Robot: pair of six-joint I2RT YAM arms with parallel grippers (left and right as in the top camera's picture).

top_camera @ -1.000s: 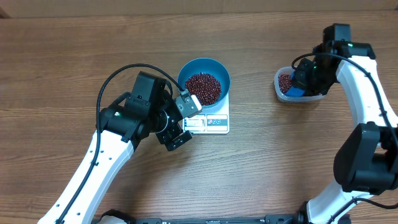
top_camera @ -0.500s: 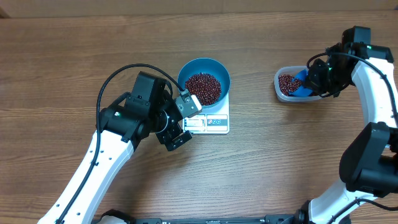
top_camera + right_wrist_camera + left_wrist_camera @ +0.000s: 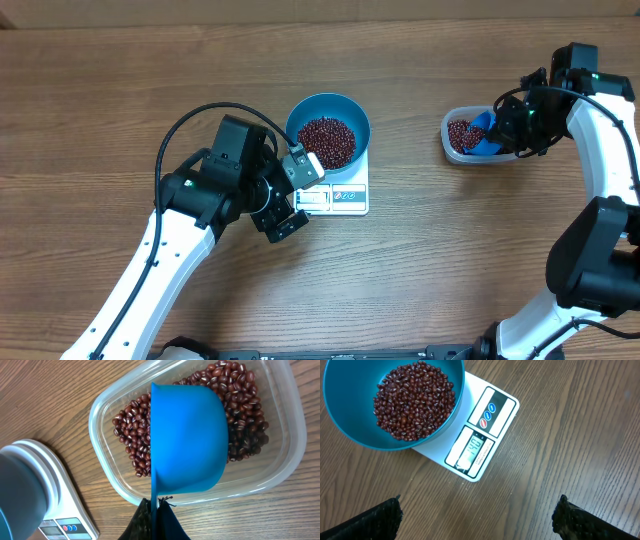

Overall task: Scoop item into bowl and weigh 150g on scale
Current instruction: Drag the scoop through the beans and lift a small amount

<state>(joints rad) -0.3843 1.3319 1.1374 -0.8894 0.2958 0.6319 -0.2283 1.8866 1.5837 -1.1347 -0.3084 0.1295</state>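
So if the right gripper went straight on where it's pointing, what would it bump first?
Probably the red beans in the clear tub. The right gripper holds the blue scoop pointing into it, though how near the beans is unclear.

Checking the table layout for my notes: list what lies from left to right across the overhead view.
left arm → bowl → clear tub → right arm

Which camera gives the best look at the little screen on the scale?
The left wrist view: the scale's screen sits close and unblocked beside the blue bowl. Overhead, the scale is tiny, its digits unreadable. The right wrist view catches only a blurred corner with buttons.
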